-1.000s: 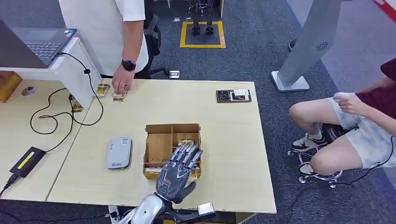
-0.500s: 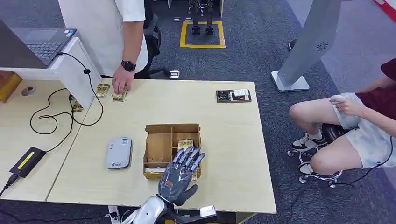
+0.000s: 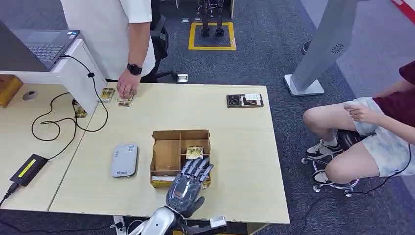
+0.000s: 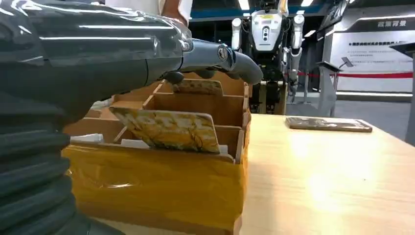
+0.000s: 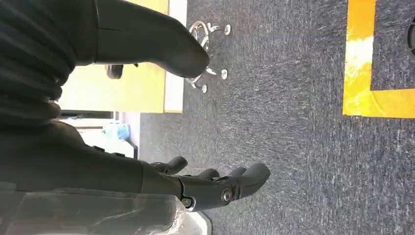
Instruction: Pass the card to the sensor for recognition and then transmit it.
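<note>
Since the cards stand on edge in slots, the left hand point(image 3: 188, 183) comes in flat from the table's near edge: in the head view it hovers over the near right part of the cardboard box point(image 3: 166, 154), fingers spread, nothing held. Box sits mid-table, toward the near edge. One card point(image 3: 194, 151) stands in the right-hand compartment just beyond the fingertips; the one in the nearest slot, under the hand, is likely the pick target. Grey sensor point(image 3: 124, 159) lies flat just left of the box, a short carry for the scan step. A person's hand point(image 3: 126, 90) rests on cards at the far left corner of the table.

Left wrist view: fingers point(image 4: 215, 56) reach out straight above the box point(image 4: 161, 181), apart from the card point(image 4: 169, 129) that leans upright in the nearest slot. No contact, open. Leaning cards leave a top edge to pinch; the grasp looks not yet begun.

Right wrist view: right hand point(image 5: 215, 183) hangs over carpet, clear of the table, fingers loosely extended, empty. Probably parked because the left does the job.
</note>
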